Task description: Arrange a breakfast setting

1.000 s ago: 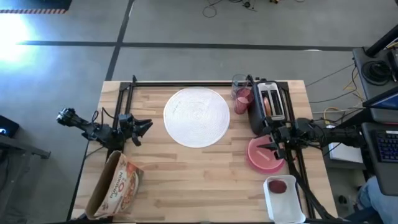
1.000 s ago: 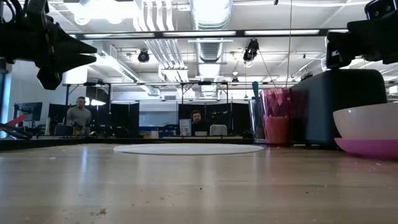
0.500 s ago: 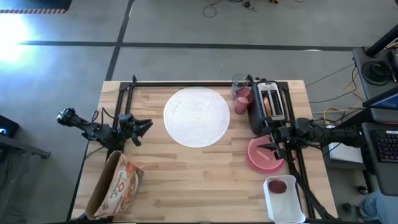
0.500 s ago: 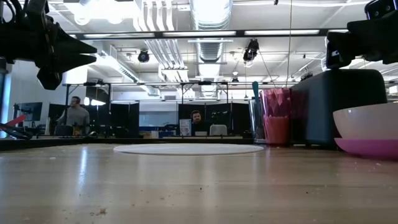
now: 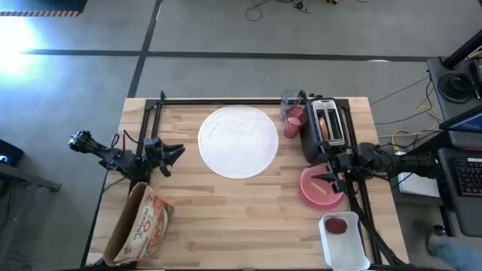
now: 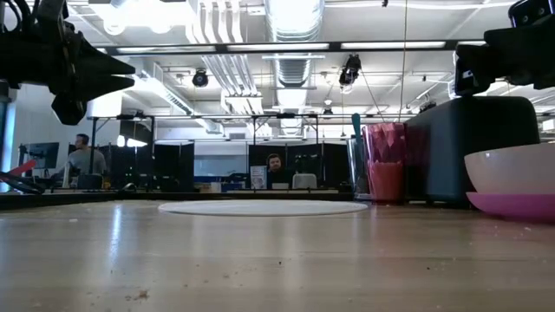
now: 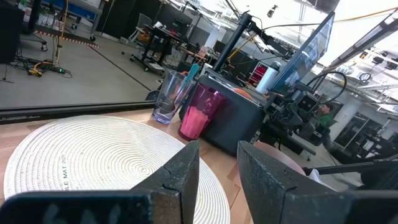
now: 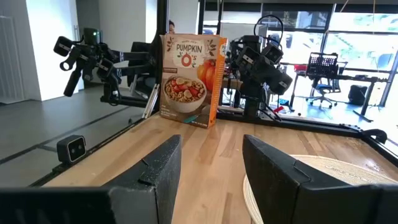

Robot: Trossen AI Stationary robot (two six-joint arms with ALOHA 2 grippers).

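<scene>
Large white round disc (image 5: 239, 141), ribbed in fine rings, lies flat by the desk's (image 5: 226, 218) far edge, centred. From above, the left hand (image 5: 176, 154) hovers near the left edge, the right hand (image 5: 319, 179) over the translucent peach bowl (image 5: 319, 181) on the small magenta plate (image 5: 321, 190). At desk level the disc looks wafer-thin. Both wrist views show parted, empty fingers.

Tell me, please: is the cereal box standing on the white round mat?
No. In the high view the cereal box stands at the table's near left corner, apart from the white round mat.
</scene>
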